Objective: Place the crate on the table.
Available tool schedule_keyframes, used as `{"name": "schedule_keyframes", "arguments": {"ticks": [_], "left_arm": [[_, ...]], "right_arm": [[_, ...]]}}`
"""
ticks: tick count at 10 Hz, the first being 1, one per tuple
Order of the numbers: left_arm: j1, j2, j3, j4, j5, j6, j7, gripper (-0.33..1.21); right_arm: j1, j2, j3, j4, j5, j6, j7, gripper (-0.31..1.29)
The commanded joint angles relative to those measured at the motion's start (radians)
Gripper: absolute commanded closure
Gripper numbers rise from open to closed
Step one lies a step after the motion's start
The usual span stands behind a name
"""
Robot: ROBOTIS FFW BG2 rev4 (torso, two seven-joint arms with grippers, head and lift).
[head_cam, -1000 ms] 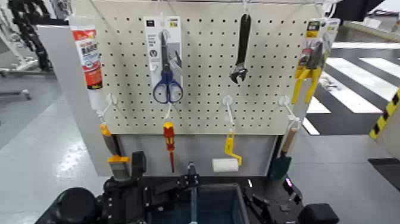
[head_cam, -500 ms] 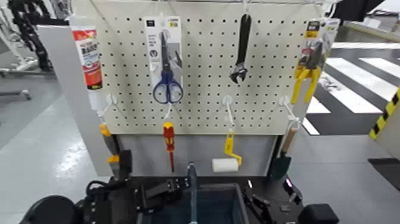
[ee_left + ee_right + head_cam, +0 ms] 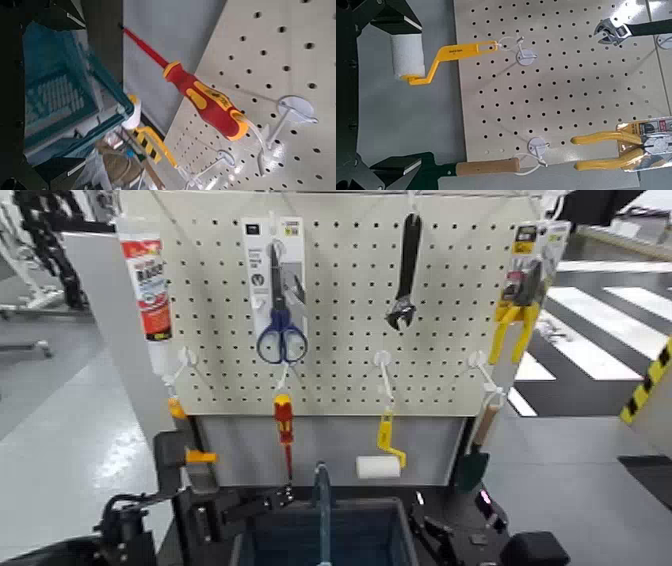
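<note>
The dark blue-grey crate (image 3: pixel 322 540) sits low in the middle of the head view on the black table (image 3: pixel 380 489), its thin blue centre handle (image 3: pixel 322 502) upright. My left gripper (image 3: pixel 250 508) is open and empty, just off the crate's left far corner. In the left wrist view its fingers (image 3: pixel 59 13) stand wide apart with the crate (image 3: pixel 55 95) seen beyond them. My right gripper (image 3: pixel 440 535) is beside the crate's right rim. In the right wrist view its fingers (image 3: pixel 393 16) are spread wide with nothing between them.
The cream pegboard (image 3: pixel 340 300) stands right behind the crate. It holds scissors (image 3: pixel 280 300), a wrench (image 3: pixel 405 275), yellow pliers (image 3: pixel 520 300), a red screwdriver (image 3: pixel 284 430), a paint roller (image 3: pixel 380 462) and a sealant tube (image 3: pixel 148 290). Grey floor lies on both sides.
My left arm has drawn back to the left, away from the crate's left side. The crate and my right arm have stayed where they were.
</note>
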Motion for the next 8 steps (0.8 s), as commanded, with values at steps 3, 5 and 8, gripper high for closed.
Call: {"name": "schedule_keyframes", "arguments": {"ticks": [3, 5, 8], "left_arm": [[0.146, -0.036, -0.026, -0.071, -0.300, -0.357, 0.030, 0.10], [0.223, -0.069, -0.014, -0.086, -0.422, -0.498, 0.055, 0.10], [0.320, -0.122, -0.005, -0.094, -0.557, -0.726, 0.145, 0.10]], "right_arm": [[0.003, -0.001, -0.001, -0.005, 0.000, 0.001, 0.000, 0.14], [0.005, -0.001, -0.004, -0.005, 0.002, 0.001, 0.000, 0.14], [0.006, -0.001, -0.004, -0.008, 0.002, 0.003, 0.000, 0.14]]}}
